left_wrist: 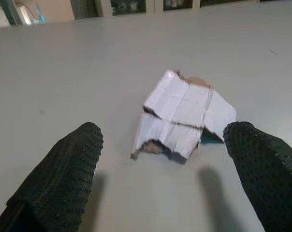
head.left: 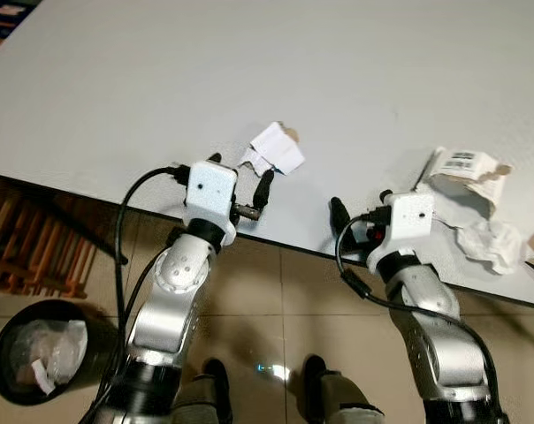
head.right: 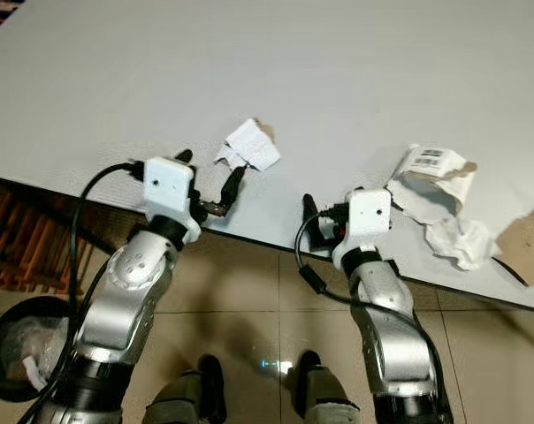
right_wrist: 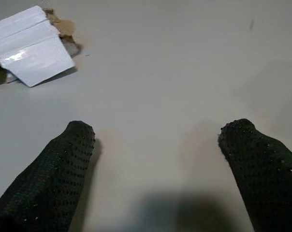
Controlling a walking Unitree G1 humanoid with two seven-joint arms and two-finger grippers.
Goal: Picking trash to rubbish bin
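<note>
A folded white cardboard scrap [head.left: 276,148] with a torn brown edge lies on the white table [head.left: 355,79] near its front edge. My left gripper [head.left: 240,174] is open just short of it, a finger on either side; in the left wrist view the scrap [left_wrist: 184,116] sits between and slightly beyond the fingertips [left_wrist: 83,145]. Further right over the table edge, my right gripper [head.left: 362,205] is open over bare tabletop, and the scrap [right_wrist: 32,46] shows off to one side in its wrist view. A black rubbish bin [head.left: 37,349] holding crumpled paper stands on the floor, lower left.
At the table's right lie a torn white package with a barcode label [head.left: 461,172], a crumpled tissue [head.left: 492,243] and a brown cardboard piece [head.right: 523,243]. Wooden slats [head.left: 28,243] show under the table's left end. Tiled floor [head.left: 285,300] lies below, with my feet on it.
</note>
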